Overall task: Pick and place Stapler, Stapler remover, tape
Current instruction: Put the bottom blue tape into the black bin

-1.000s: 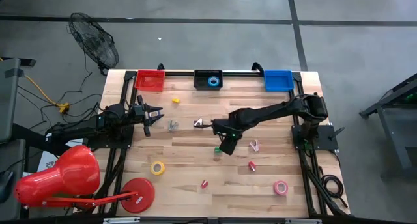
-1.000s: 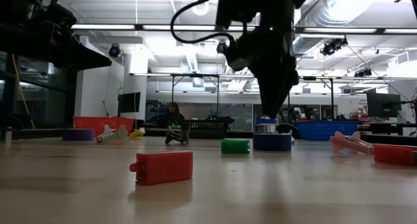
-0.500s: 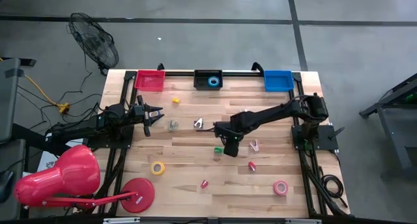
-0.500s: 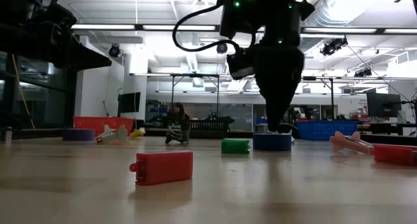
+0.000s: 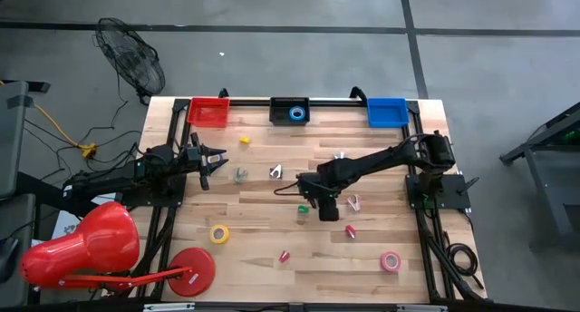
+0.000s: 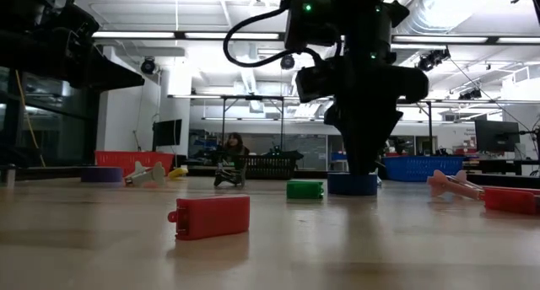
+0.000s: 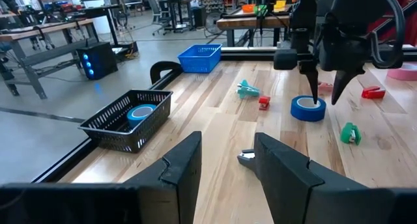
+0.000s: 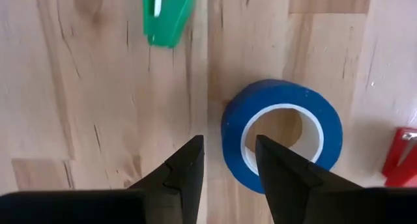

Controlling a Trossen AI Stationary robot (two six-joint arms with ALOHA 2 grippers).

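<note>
A blue tape roll (image 8: pixel 283 134) lies flat on the table, also seen in the low view (image 6: pixel 353 185) and the left wrist view (image 7: pixel 307 109). My right gripper (image 8: pixel 225 162) is open and points down over it (image 6: pixel 363 159). One finger is above the ring's hole and the other outside its wall. In the high view the right gripper (image 5: pixel 324 206) hides the roll. Another blue roll (image 5: pixel 296 113) sits in the black bin. A yellow roll (image 5: pixel 219 233) and a pink roll (image 5: pixel 390 261) lie flat near the near edge. My left gripper (image 5: pixel 216 158) waits open at the left. My right gripper comes from above, pointing down, with the blue roll's wall (image 8: pixel 231 136) between its open fingers. Whether a finger touches the wall, I cannot tell. The roll lies flat on the table.
Red (image 5: pixel 209 111), black (image 5: pixel 276 108) and blue (image 5: pixel 387 112) bins line the far edge. Small items lie around: a green one (image 5: pixel 304 210), a pink one (image 5: pixel 353 202), red ones (image 5: pixel 350 230) (image 5: pixel 285 256), a teal one (image 5: pixel 340 156), metal ones (image 5: pixel 240 174) (image 5: pixel 276 172). A red lamp base (image 5: pixel 192 271) is at the near left corner.
My right gripper has shifted slightly toward the table's near right and come down over the blue roll, its fingers now reaching the roll's top. The roll has stayed in place.
</note>
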